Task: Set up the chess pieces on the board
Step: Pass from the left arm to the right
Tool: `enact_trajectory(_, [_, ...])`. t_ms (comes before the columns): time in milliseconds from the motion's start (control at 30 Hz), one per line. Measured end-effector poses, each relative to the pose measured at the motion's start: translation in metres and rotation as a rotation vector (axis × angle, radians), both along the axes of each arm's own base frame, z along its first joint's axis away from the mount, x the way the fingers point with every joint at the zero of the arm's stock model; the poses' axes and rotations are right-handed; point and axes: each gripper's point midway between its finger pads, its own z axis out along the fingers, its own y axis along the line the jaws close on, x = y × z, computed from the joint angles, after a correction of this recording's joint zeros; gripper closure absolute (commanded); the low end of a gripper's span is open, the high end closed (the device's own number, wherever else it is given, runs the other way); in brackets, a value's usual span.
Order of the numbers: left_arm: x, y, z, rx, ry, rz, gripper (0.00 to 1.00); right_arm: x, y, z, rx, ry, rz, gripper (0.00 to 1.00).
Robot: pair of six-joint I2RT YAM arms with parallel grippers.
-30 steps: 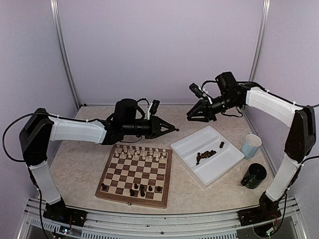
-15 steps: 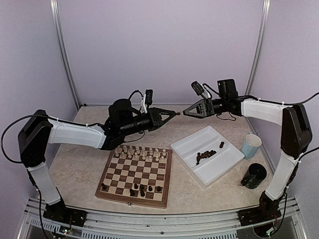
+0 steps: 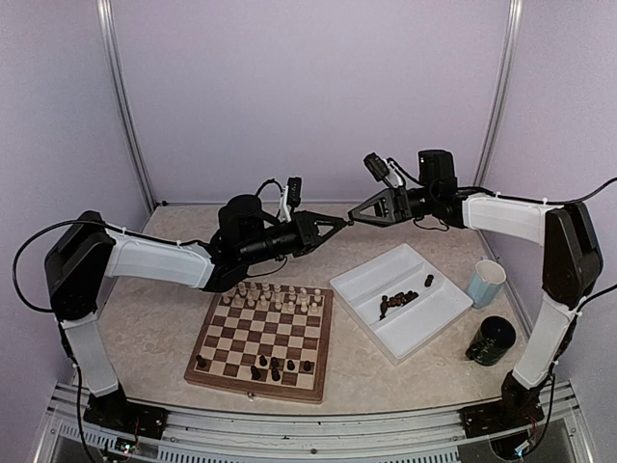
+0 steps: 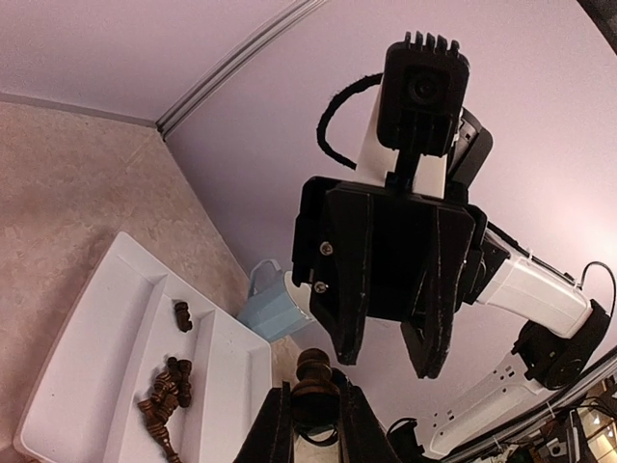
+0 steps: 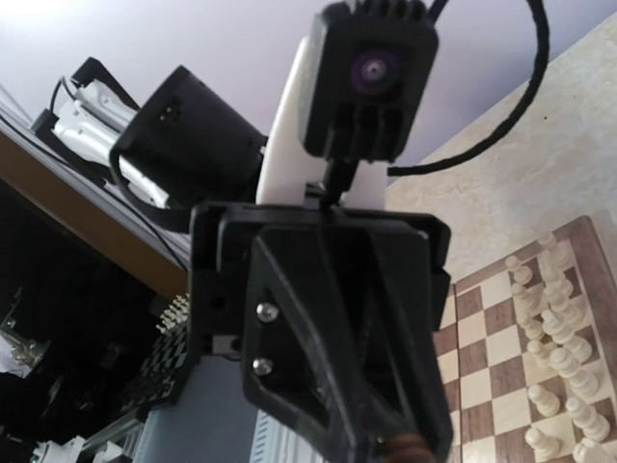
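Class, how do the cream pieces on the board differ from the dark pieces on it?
The cream pieces form two packed rows at the board's far edge; the dark pieces sit scattered near its near edge. The cream pieces are many, the dark pieces few. Both are on the board.

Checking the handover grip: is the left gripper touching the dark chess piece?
Touching. The left wrist view shows the dark chess piece pinched between the two fingers of the left gripper, with both pressed against its sides.
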Motion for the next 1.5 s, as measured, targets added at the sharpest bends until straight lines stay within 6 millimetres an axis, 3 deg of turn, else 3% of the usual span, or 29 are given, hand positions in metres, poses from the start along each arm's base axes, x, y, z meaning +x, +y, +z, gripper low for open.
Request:
enact_trajectory(267, [-0.003,-0.002,0.002,-0.010,0.003,-0.007,0.90,0.003,0.001,-0.004,-0.007,-0.016,-0.017,0.64])
enact_trajectory(767, [-0.003,-0.002,0.011,-0.045,-0.012,-0.001,0.90,0.010,0.002,-0.013,-0.030,-0.030,-0.056,0.79])
enact_trajectory(967, [-0.001,-0.001,0.011,-0.050,0.000,0.009,0.90,0.010,0.002,-0.013,-0.028,-0.036,-0.052,0.92])
enact_trajectory(1067, [0.000,-0.001,0.011,-0.052,0.002,0.014,0.90,0.009,0.002,-0.012,-0.028,-0.033,-0.051,0.92])
enact_trajectory(1167, [0.000,0.000,0.011,-0.053,0.003,0.018,0.90,0.010,0.002,-0.012,-0.026,-0.037,-0.052,0.84])
enact_trajectory(1267, [0.001,0.000,0.011,-0.054,0.003,0.020,0.90,0.009,0.004,-0.013,-0.027,-0.038,-0.051,0.82])
enact_trajectory(1500, [0.001,0.000,0.011,-0.055,0.005,0.024,0.90,0.007,0.008,-0.015,-0.029,-0.036,-0.040,0.93])
